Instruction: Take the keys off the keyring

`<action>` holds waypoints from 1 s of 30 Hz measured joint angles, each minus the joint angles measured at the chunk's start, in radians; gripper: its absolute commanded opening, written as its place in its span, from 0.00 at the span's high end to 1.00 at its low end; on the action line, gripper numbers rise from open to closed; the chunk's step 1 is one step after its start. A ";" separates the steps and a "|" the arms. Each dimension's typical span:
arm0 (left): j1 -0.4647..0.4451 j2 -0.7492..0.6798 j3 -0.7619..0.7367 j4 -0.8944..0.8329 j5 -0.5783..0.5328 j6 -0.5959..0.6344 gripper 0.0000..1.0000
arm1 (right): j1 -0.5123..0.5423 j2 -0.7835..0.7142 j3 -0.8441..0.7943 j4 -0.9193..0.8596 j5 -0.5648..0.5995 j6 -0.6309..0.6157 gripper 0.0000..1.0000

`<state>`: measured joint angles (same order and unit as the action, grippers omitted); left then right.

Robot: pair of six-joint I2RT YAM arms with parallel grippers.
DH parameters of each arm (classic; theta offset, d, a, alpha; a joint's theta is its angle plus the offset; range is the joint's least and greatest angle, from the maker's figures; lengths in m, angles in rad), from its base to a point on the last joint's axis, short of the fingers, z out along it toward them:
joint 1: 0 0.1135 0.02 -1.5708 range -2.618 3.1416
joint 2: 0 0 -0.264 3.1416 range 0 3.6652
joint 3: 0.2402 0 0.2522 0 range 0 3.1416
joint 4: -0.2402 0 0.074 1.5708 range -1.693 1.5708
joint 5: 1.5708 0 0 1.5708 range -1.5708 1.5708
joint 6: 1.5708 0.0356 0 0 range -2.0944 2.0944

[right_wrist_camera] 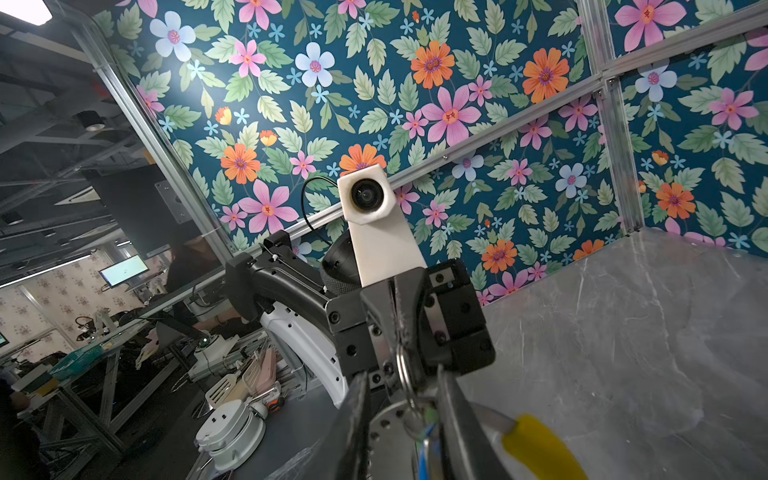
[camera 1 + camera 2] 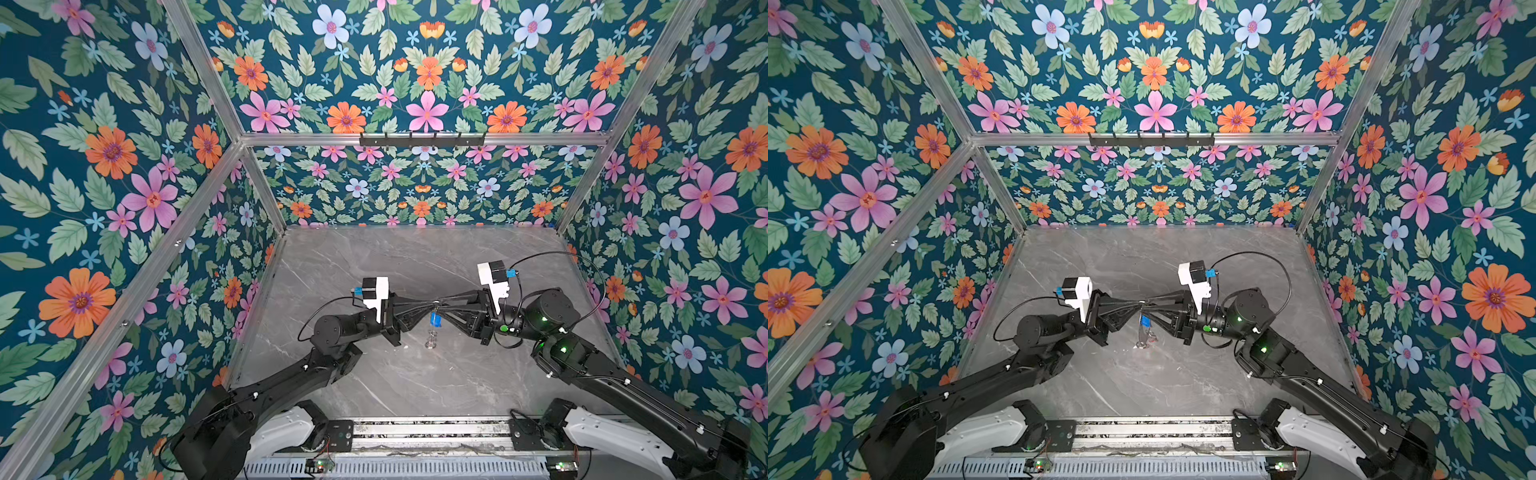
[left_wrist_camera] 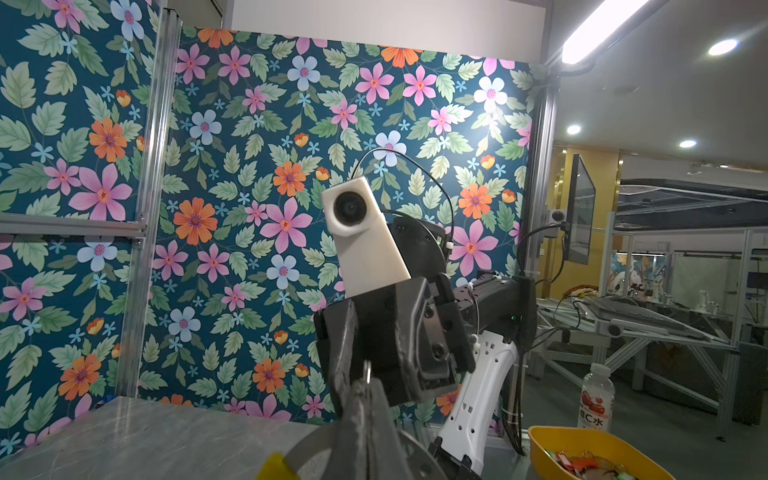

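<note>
Clamping the keyring (image 1: 534,442), left gripper (image 3: 365,390) fully closed; right gripper (image 2: 439,306), slightly parted, straddles a split ring (image 1: 402,365), grip unclear.

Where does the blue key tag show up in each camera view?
Top view: blue key tag hangs centre, over the marble tabletop.
Top view: same spot.
Left wrist: not in it.
Right wrist: blue sliver beside the keyring's yellow segment.
Shared landmark: the marble tabletop, in all four.
</note>
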<state>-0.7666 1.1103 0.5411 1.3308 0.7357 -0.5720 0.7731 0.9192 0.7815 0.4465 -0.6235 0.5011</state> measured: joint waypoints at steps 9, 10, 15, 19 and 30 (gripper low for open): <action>0.000 0.019 0.000 0.030 0.006 -0.024 1.00 | 0.002 0.015 -0.002 0.022 0.003 0.003 0.81; 0.000 0.020 0.000 0.032 0.007 -0.027 1.00 | 0.002 0.015 -0.001 0.023 0.003 0.003 0.82; 0.000 0.021 0.000 0.042 0.007 -0.033 1.00 | 0.002 0.016 -0.001 0.031 0.003 0.003 0.90; 0.000 0.022 0.000 0.045 0.003 -0.053 1.00 | 0.002 0.010 -0.002 0.025 0.006 -0.007 1.00; 0.060 -0.027 -0.011 0.036 0.024 -0.109 0.65 | 0.003 -0.061 0.092 -0.235 0.032 -0.070 1.00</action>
<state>-0.7063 1.0828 0.5297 1.3666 0.7593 -0.6811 0.7757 0.8585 0.8730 0.2111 -0.5919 0.4313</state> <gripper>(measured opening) 0.344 0.051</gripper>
